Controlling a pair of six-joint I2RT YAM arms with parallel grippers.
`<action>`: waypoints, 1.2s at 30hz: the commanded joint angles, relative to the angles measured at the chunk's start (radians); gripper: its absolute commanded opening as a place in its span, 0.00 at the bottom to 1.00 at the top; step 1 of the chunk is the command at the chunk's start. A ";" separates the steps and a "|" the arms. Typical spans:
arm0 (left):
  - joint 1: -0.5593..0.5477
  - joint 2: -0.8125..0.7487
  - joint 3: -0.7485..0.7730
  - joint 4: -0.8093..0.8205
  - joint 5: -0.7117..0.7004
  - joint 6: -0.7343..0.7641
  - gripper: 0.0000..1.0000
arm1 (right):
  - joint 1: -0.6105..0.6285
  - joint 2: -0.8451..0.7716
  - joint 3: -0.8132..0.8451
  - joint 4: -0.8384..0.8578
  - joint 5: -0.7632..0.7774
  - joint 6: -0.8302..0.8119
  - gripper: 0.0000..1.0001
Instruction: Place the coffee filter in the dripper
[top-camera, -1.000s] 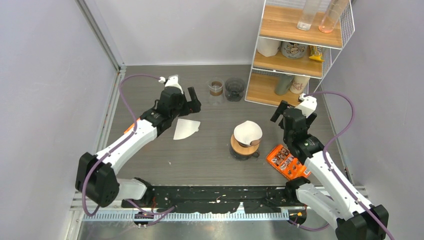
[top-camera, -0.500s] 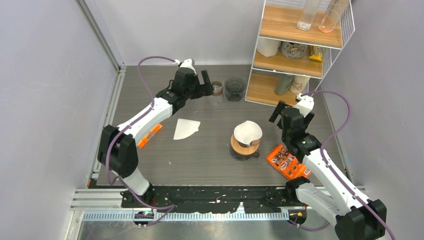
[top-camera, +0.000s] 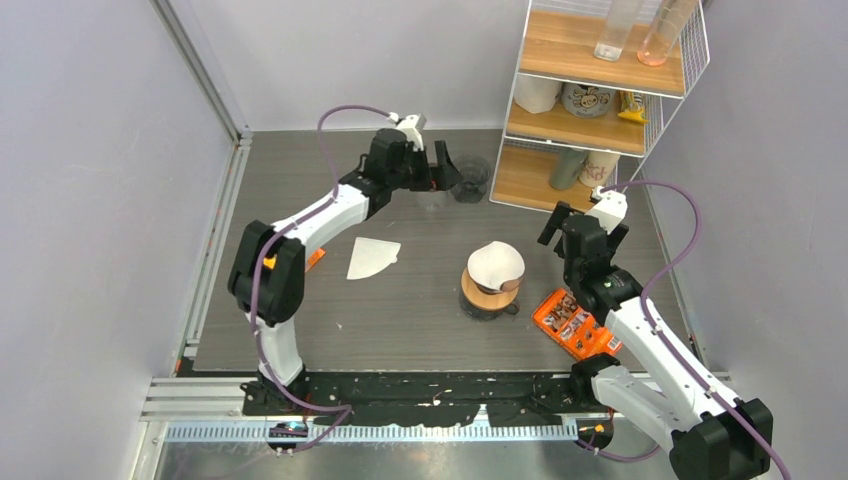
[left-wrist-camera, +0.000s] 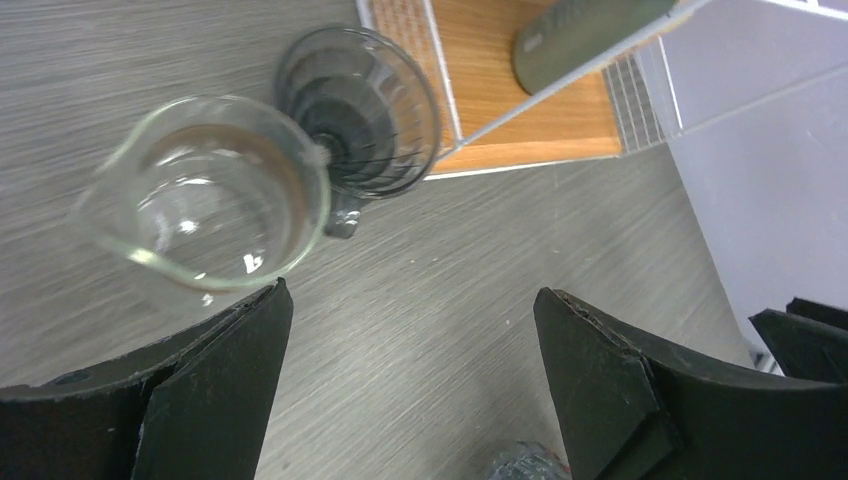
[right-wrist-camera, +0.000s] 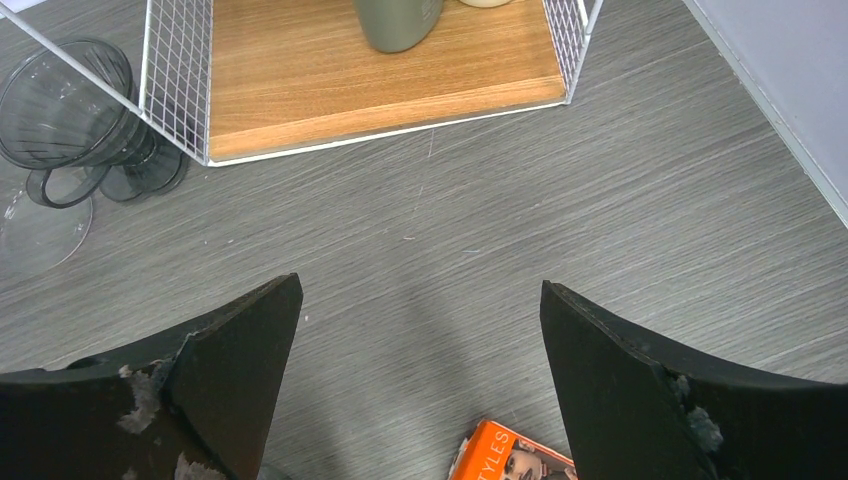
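Swung away from the flat coffee filter, the left arm now reaches to the back of the tabletop, toward the wire shelf; the right arm has hardly shifted.

The left gripper hangs just off the shelf's lower left corner with its fingers spread wide and only bare tabletop between them. In its wrist view, a dark ribbed dripper stands upright right beside that corner of the shelf. A clear glass beaker stands on the dripper's side away from the shelf. Their rims overlap in that view, so whether they touch cannot be told.

The coffee filter lies flat on the tabletop, well out from the shelf toward the front and left in the overhead view, touched by neither arm. Closer in front of the shelf stands a wood-collared pot with a white cone sitting open in its top.

The right gripper hovers in front of the shelf's lowest board, fingers wide apart and holding nothing. An orange packet lies on the tabletop beside the right arm, further out from the shelf's right end.
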 joint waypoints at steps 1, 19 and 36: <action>-0.019 0.081 0.096 0.083 0.179 0.075 1.00 | -0.005 0.001 0.012 0.043 0.011 -0.004 0.95; -0.053 0.282 0.261 -0.076 -0.037 0.143 0.93 | -0.005 0.020 0.019 0.040 0.011 -0.008 0.95; -0.062 0.389 0.387 -0.120 -0.017 0.065 0.83 | -0.005 0.015 0.023 0.037 0.014 -0.009 0.95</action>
